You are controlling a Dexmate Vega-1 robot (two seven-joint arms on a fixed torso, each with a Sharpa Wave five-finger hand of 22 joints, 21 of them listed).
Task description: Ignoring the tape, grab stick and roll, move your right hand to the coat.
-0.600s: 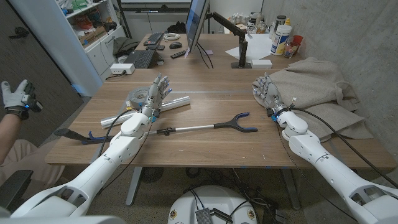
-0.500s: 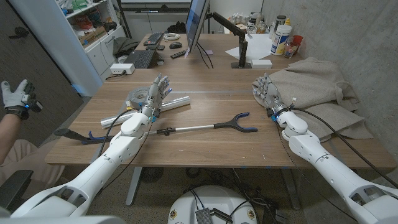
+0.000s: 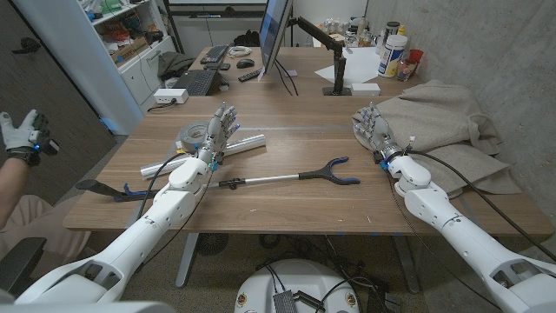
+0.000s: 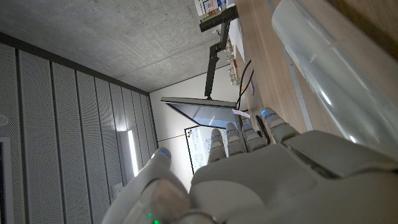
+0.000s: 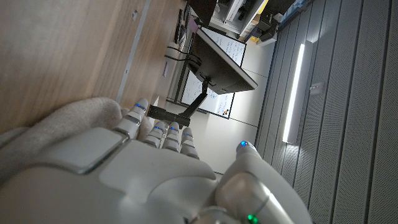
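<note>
The stick (image 3: 278, 179), a long grabber with a black handle at its left end and a dark forked claw, lies across the table's middle. The silvery roll (image 3: 248, 141) lies slanted behind it and also passes beneath my left hand (image 4: 261, 180) as the roll (image 4: 323, 68) in the left wrist view. A grey tape ring (image 3: 191, 135) sits beside it. My left hand (image 3: 219, 129) points level forward above the roll, fingers apart, holding nothing. My right hand (image 3: 371, 129) points level forward, open, above the left edge of the beige coat (image 3: 443, 117). In the right wrist view the coat (image 5: 56, 134) lies below my right hand (image 5: 149, 168).
Behind stand a monitor (image 3: 276, 30), a keyboard (image 3: 195, 81), a remote (image 3: 249, 76), a white box (image 3: 171, 96) and bottles (image 3: 393, 52). A concrete wall (image 3: 512, 69) runs along the right. A person's gloved hand (image 3: 22, 135) shows at the left edge.
</note>
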